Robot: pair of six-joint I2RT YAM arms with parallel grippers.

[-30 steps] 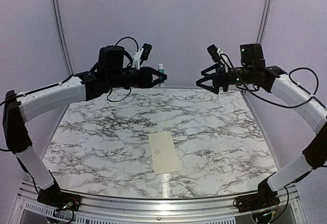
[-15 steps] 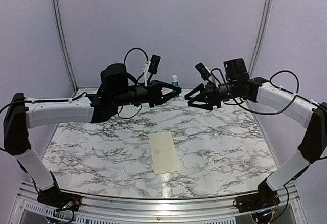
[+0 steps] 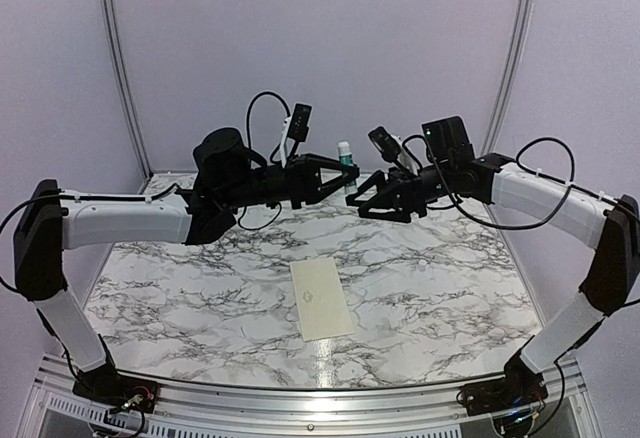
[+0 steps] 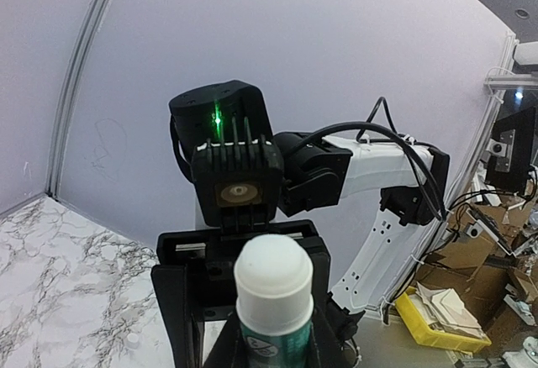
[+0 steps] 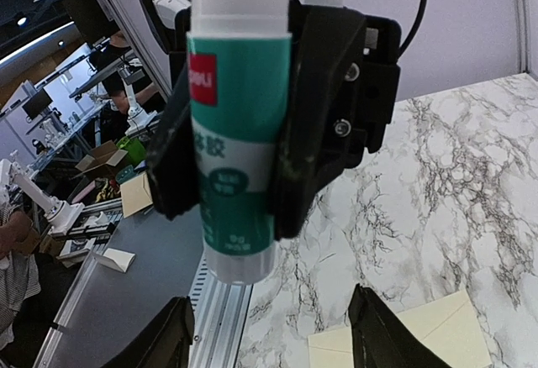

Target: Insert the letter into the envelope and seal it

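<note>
Top view: right tool (image 3: 366, 205) now nearer glue tube (image 3: 344, 151) in left tool (image 3: 348, 172).

Robotics lab: marble-print table (image 3: 200, 278) in a white booth (image 3: 320, 48), cardboard boxes (image 4: 475, 254), monitor (image 5: 38, 102) beyond.

Both my arms held high, reaching inward, tips near each other; left gripper (image 3: 347, 171) clamped on glue tube (image 3: 344, 152); right gripper (image 3: 365, 204) jaws apart, facing it
</note>
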